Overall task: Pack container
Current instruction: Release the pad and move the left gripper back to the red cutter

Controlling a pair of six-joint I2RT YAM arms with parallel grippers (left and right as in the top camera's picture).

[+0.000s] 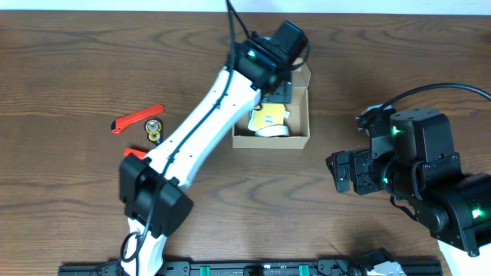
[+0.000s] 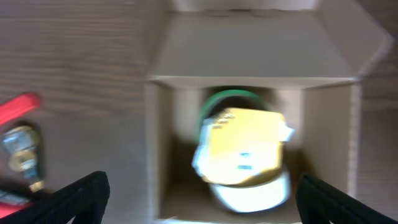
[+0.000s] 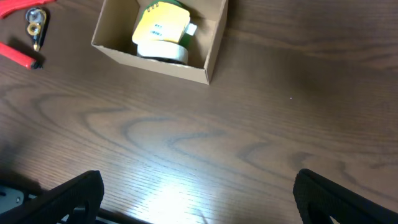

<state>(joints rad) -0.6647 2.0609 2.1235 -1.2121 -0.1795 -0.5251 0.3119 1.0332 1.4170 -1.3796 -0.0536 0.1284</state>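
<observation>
The container is a tan cardboard box [image 1: 272, 141] with its lid flap [image 1: 301, 77] folded back. It holds a yellow-labelled item [image 1: 268, 116] on a white tape roll [image 1: 270, 132]. The left wrist view shows the box [image 2: 152, 155], the yellow item [image 2: 245, 149], the white roll [image 2: 249, 193] and a green roll [image 2: 233, 96] behind. My left gripper [image 1: 278, 88] hangs over the box, open and empty [image 2: 199, 205]. My right gripper [image 1: 341, 172] is open and empty [image 3: 199, 199] over bare table to the box's right; its view shows the box [image 3: 149, 59].
Left of the box lie an orange-red utility knife [image 1: 138, 119], a small yellow and black tool [image 1: 154, 129] and another red item [image 1: 136, 152] partly under my left arm. They also show in the right wrist view, the small tool [image 3: 34, 22] and a red item [image 3: 18, 55].
</observation>
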